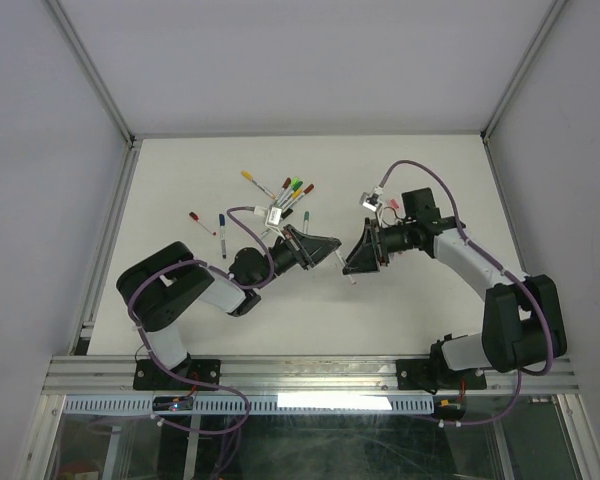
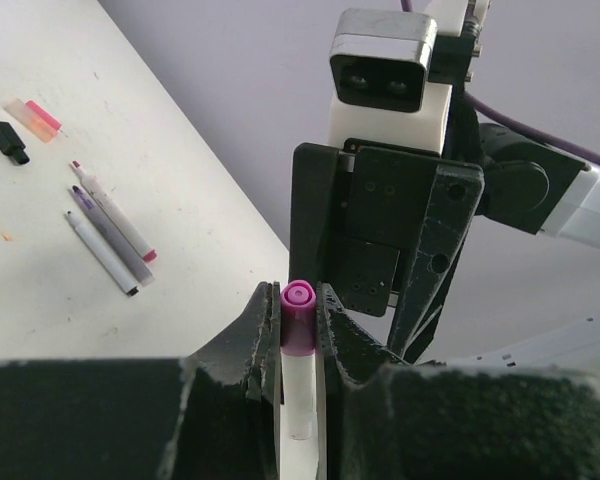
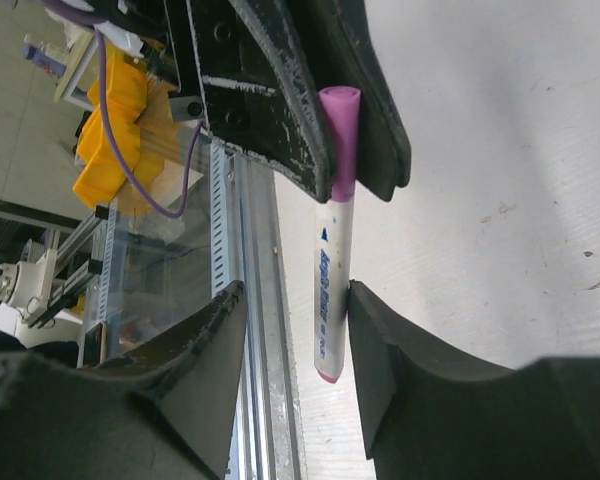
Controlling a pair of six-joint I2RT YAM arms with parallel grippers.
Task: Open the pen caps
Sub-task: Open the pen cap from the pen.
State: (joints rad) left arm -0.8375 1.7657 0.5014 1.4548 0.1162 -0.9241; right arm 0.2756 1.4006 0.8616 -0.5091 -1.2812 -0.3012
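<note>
My left gripper [image 1: 328,250] [image 2: 298,312] is shut on the purple cap [image 2: 298,315] [image 3: 340,140] of a white-barrelled pen [image 3: 330,280] and holds it above the table. My right gripper [image 1: 352,262] [image 3: 295,292] is open around the pen's barrel; its right finger [image 3: 400,350] touches the barrel and the left finger stands apart. Several capped pens [image 1: 285,195] lie in a heap at the back, and two more pens [image 1: 210,228] lie to the left. In the left wrist view, three uncapped pens [image 2: 110,225], a black cap [image 2: 8,143] and a pink cap [image 2: 42,115] lie on the table.
An aluminium rail [image 1: 310,375] [image 3: 250,300] runs along the table's near edge. Frame posts and pale walls enclose the white table [image 1: 430,320]. The right arm's wrist camera [image 2: 385,70] faces my left gripper at close range.
</note>
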